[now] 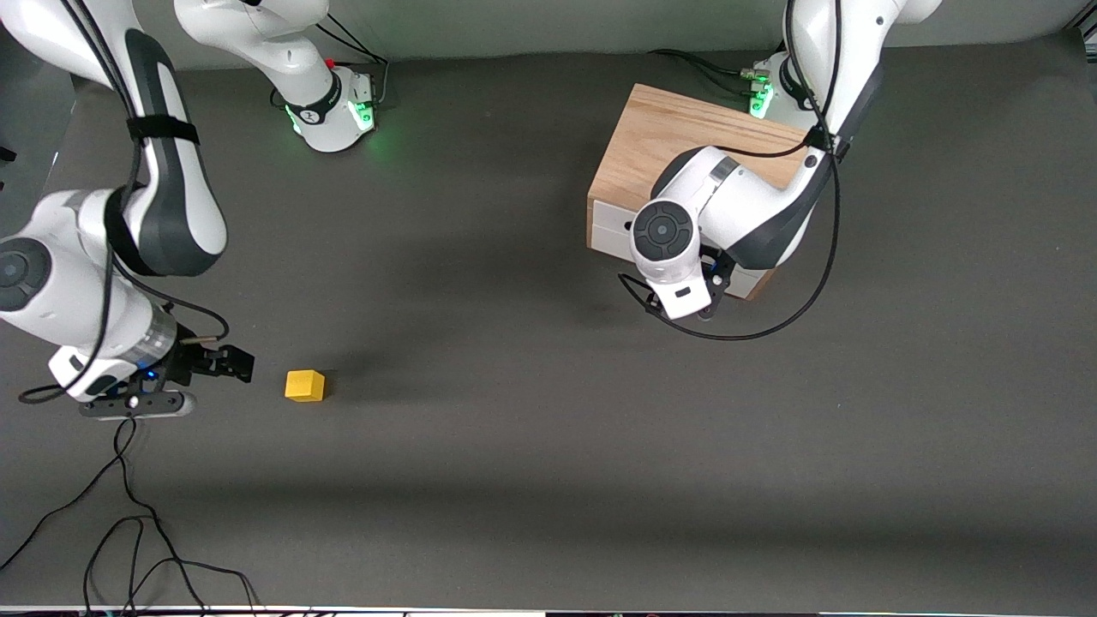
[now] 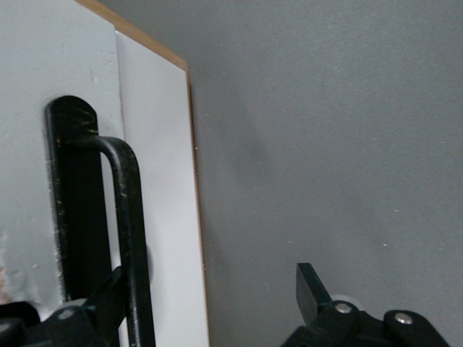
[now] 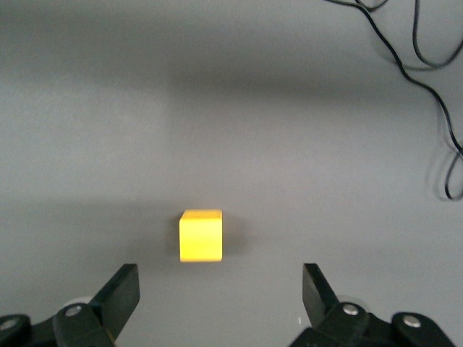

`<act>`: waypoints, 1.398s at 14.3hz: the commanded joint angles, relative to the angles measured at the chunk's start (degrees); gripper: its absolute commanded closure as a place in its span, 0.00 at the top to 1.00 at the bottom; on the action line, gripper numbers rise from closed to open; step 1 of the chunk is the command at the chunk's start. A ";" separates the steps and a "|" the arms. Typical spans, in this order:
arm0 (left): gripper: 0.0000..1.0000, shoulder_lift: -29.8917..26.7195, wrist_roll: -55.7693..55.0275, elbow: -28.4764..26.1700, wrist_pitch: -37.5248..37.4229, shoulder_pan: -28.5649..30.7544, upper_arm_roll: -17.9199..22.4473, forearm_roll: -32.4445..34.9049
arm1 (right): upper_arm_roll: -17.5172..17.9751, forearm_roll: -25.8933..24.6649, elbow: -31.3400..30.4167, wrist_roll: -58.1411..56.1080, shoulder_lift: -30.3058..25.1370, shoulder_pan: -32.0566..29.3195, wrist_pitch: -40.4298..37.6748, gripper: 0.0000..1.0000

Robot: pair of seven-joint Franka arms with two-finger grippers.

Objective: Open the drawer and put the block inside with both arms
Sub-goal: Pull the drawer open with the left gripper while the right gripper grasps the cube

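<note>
Drawer [image 1: 613, 230] sits shut in its wooden cabinet [image 1: 664, 146]. Left gripper [image 2: 210, 303] spreads wide at the black handle [image 2: 130, 217], one finger touching it. Yellow block [image 1: 305, 386] rests on bare table [image 1: 548, 480]; right gripper [image 3: 221, 300], fingers spread, moves toward it from above.

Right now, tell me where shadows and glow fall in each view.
Front view: green glow at both arm bases, and a soft shadow stretches from the yellow block toward the left arm's end. Right wrist view: a broad dark band crosses the grey table above the block, the open right gripper in front of it. Left wrist view: the open left gripper straddles the sharp, scuffed black handle.
</note>
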 commanded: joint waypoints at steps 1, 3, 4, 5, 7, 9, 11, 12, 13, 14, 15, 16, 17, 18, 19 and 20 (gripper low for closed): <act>1.00 4.03 -0.95 5.47 0.29 -0.22 0.03 2.08 | -0.07 2.58 1.16 1.05 5.70 0.29 5.57 1.00; 1.00 5.62 -0.78 8.72 0.29 -0.22 0.03 2.17 | 0.10 4.61 1.25 0.79 8.16 0.81 8.55 1.00; 1.00 6.41 -0.78 10.13 0.29 -0.22 0.03 2.52 | 0.10 4.71 1.16 0.53 9.30 1.25 9.53 1.00; 1.00 7.29 -0.95 11.45 0.38 -0.22 0.03 3.48 | 0.10 4.71 1.16 0.53 10.01 1.26 10.23 1.00; 1.00 9.22 -0.95 14.43 0.64 -0.22 0.03 4.45 | 0.10 4.71 1.16 0.53 11.15 1.52 10.41 1.00; 1.00 10.37 -0.69 15.50 3.53 -0.22 0.03 4.54 | 0.19 4.71 0.37 0.44 11.60 1.43 10.33 1.00; 1.00 10.55 -0.43 15.68 6.78 -0.22 0.12 4.63 | 0.19 4.79 -0.07 0.44 11.77 1.43 10.15 1.00; 1.00 10.55 -0.43 15.85 7.93 -0.22 0.55 5.15 | 0.19 4.79 -0.68 0.35 11.77 1.35 10.41 1.00; 1.00 10.72 -0.43 16.55 8.37 -0.30 0.73 5.33 | 0.19 4.79 -0.86 0.35 11.77 1.17 10.41 1.00; 1.00 11.16 -0.51 17.25 8.38 -0.30 0.82 5.42 | 0.19 4.79 -1.12 -0.09 11.86 1.17 10.67 1.00; 1.00 11.51 -0.43 17.87 8.99 -0.30 0.82 5.42 | 0.19 5.23 -1.65 -0.61 11.86 1.08 10.94 1.00; 1.00 11.78 -0.43 18.14 10.04 -0.30 0.82 5.59 | 0.11 6.71 -2.00 -1.75 12.04 1.08 11.64 1.00; 1.00 11.86 -0.69 18.14 10.92 -0.30 0.82 6.12 | 0.10 8.82 -2.61 -4.02 12.30 0.91 12.17 1.00; 1.00 11.95 -0.78 18.14 11.80 -0.30 0.82 6.47 | 0.10 11.36 -2.88 -6.48 12.48 0.73 12.52 1.00; 1.00 11.95 -0.78 18.23 12.24 -0.30 0.82 6.56 | -0.07 13.13 -2.88 -8.16 12.91 0.64 12.52 1.00; 1.00 11.95 -0.86 18.23 12.94 -0.30 0.91 6.91 | -0.16 13.49 -2.88 -8.26 13.27 0.64 12.70 1.00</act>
